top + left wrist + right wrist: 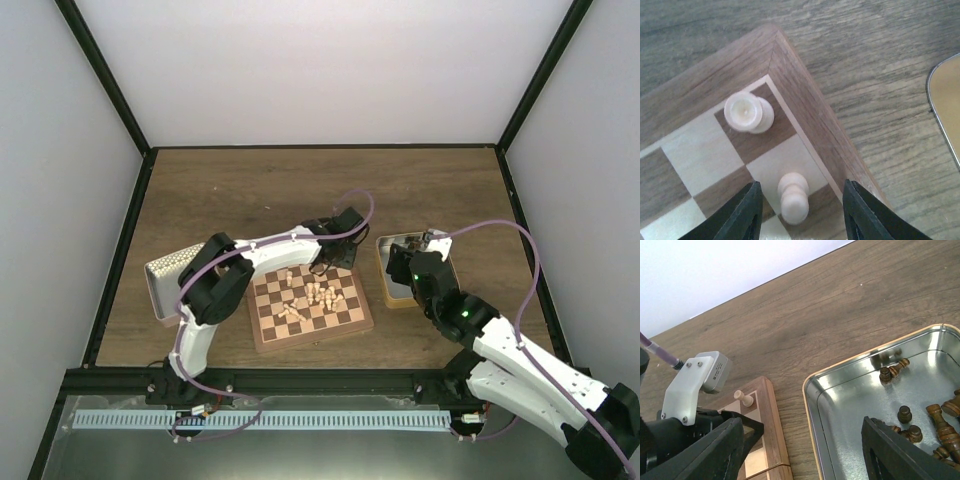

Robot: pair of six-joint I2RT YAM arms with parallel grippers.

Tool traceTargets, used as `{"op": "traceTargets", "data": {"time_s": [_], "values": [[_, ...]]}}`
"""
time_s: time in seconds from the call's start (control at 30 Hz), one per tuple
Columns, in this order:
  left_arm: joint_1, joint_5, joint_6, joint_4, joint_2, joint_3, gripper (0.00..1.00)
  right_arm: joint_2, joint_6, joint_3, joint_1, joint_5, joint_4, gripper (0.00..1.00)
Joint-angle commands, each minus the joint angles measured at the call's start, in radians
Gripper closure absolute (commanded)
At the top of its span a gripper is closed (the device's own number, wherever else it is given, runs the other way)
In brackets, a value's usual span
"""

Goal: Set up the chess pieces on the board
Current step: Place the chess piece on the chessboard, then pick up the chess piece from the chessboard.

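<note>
Board [310,341] lies flat by the table's near edge, slightly skewed. Cream pieces [313,294] are bunched mid-board, some lying down. Rook [745,112] upright on the far-right corner square, pawn [794,197] upright on the adjacent edge square.

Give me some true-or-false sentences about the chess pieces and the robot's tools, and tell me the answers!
1. A pale piece stands on the board's corner square. True.
2. The left tool is squeezing the pale pawn. False: its fingers stand apart, with a gap on each side of the pawn.
3. The tin below the right tool holds dark brown pieces. True.
4. The right tool grips a dark piece. False: it is open and empty.
5. The pale pieces all stand in neat rows. False: most bunch mid-board, some lying down.
</note>
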Motion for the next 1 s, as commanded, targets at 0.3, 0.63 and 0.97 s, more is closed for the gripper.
{"op": "traceTargets", "data": {"time_s": [0.3, 0.63, 0.97], "values": [[0.000, 0.080, 0.040, -0.009, -0.310, -0.176, 0.48, 0.020, -0.058, 0.013, 0.001, -0.132, 0.074, 0.34], [0.056, -0.001, 0.013, -0.074, -0.522, -0.431, 0.51, 0.182, -0.088, 0.054, 0.001, -0.380, 0.168, 0.39], [0.105, 0.092, 0.021, 0.001, -0.545, -0.564, 0.57, 0.295, -0.063, 0.084, 0.001, -0.481, 0.217, 0.46]]}}
